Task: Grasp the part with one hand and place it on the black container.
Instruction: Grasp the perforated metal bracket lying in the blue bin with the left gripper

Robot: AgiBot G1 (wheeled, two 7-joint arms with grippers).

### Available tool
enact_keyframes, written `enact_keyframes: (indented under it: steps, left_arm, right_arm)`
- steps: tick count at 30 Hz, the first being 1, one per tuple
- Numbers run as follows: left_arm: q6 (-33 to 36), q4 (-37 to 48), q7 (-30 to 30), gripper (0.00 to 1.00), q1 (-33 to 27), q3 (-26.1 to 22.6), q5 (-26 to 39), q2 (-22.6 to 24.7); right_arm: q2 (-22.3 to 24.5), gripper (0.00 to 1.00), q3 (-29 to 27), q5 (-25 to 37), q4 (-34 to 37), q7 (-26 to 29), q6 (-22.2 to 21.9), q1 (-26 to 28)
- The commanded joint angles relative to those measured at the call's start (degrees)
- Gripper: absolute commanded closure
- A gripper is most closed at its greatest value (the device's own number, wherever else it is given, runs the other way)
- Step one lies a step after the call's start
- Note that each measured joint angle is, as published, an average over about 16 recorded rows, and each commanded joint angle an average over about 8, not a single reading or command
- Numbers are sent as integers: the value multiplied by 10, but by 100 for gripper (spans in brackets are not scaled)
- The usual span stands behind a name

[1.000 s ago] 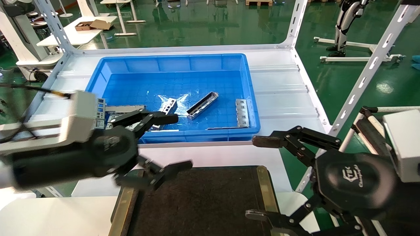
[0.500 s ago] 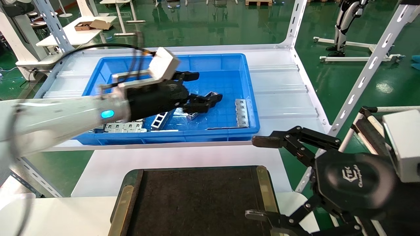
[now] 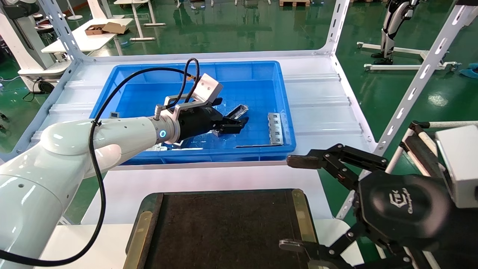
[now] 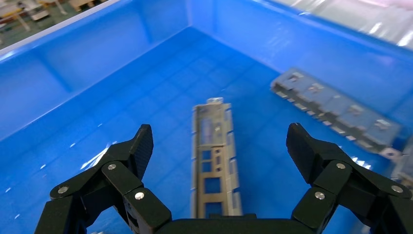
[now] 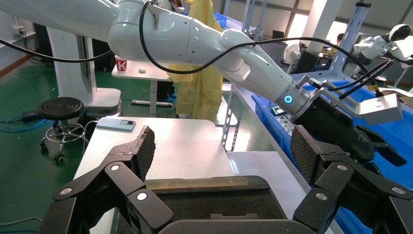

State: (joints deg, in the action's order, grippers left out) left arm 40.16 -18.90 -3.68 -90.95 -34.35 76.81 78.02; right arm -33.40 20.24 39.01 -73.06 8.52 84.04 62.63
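The part (image 3: 240, 110), a slim silvery channel bar, lies on the floor of the blue bin (image 3: 186, 67); only its far end shows past my left hand. In the left wrist view the part (image 4: 213, 161) lies lengthwise between the spread fingers. My left gripper (image 3: 234, 123) is open and empty, low inside the bin just over the part; it also shows in its own wrist view (image 4: 219, 141). The black container (image 3: 224, 231), with brass strips along two sides, sits at the table's front and also shows in the right wrist view (image 5: 209, 204). My right gripper (image 3: 295, 203) is open and empty beside the container's right edge.
A flat perforated silver plate (image 3: 275, 129) lies at the bin's right side and shows in the left wrist view (image 4: 336, 105). More plates lie at the bin's front left, mostly behind my left arm. White perforated rack uprights (image 3: 418, 82) stand to the right.
My left arm swung from the blue bin's front left edge across the bin and came down over the part, fingers still open. The right arm has not moved.
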Motion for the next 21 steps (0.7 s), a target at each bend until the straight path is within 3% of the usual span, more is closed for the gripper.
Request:
enact_keyframes:
  steps: [1, 2, 3, 21]
  left_arm:
    - [-14, 10, 6, 82, 1, -8, -5, 4]
    - [-19, 10, 4, 94, 1, -13, -9, 4]
    - [-23, 9, 2, 100, 2, -19, -14, 4]
    - [-57, 15, -18, 100, 4, -106, -78, 1]
  right_arm:
    - [0, 84, 0, 0, 0, 0, 0, 0]
    - [0, 96, 0, 0, 0, 0, 0, 0]
    - [0, 100, 0, 0, 0, 0, 0, 0]
    - [0, 100, 0, 0, 0, 0, 0, 0]
